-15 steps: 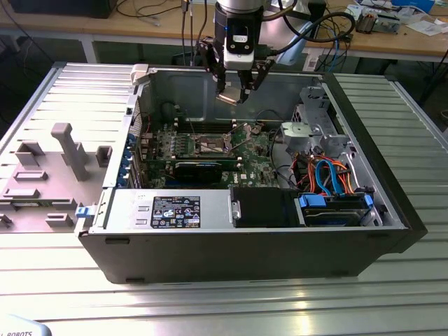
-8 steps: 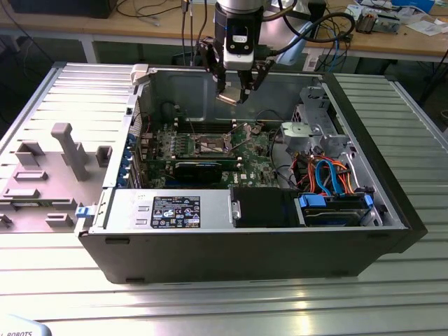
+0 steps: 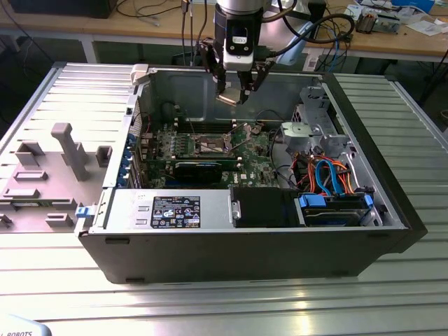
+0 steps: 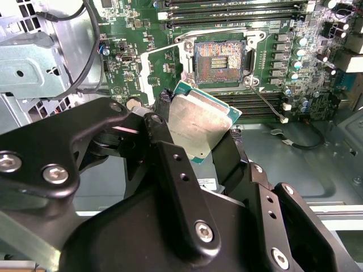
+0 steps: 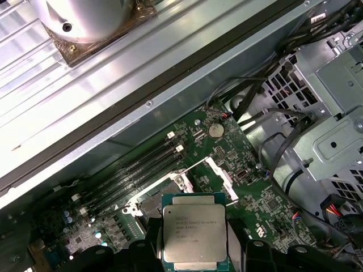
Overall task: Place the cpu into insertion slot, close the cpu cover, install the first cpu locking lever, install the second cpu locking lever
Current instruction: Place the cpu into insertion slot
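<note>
Ribbed metal desk (image 3: 224, 301) carries an open computer case (image 3: 231, 255); the pincer (image 3: 233, 96) pinches the cpu (image 4: 201, 122) by opposite edges, raised near the uncovered insertion slot (image 4: 219, 56).

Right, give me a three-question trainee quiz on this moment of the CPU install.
1. True or false: the cpu already sits in the insertion slot.
2. The gripper is shut on: A) a memory stick, B) the cpu, C) a cable.
3. Fill in: the motherboard around the slot is ___ in colour.
Key: 1 false; 2 B; 3 green.
</note>
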Tool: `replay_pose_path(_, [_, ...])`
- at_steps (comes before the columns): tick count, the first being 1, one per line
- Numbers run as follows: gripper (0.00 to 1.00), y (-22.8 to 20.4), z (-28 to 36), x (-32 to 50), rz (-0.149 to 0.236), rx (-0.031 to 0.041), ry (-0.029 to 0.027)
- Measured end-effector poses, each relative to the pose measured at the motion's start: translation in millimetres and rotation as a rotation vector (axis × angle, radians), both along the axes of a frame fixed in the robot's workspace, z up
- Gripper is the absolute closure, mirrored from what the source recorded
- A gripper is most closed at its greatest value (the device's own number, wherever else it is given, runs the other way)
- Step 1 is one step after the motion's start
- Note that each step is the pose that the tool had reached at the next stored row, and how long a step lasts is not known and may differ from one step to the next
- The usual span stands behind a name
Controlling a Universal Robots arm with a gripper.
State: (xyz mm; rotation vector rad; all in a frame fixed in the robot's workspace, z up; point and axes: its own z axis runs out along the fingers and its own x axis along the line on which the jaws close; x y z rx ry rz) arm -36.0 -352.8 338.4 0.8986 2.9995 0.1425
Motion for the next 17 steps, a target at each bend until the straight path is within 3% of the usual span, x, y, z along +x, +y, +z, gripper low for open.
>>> replay_pose_path(17, [0.46,0.0,-1.3,0.0,-0.015,0.0,0.0])
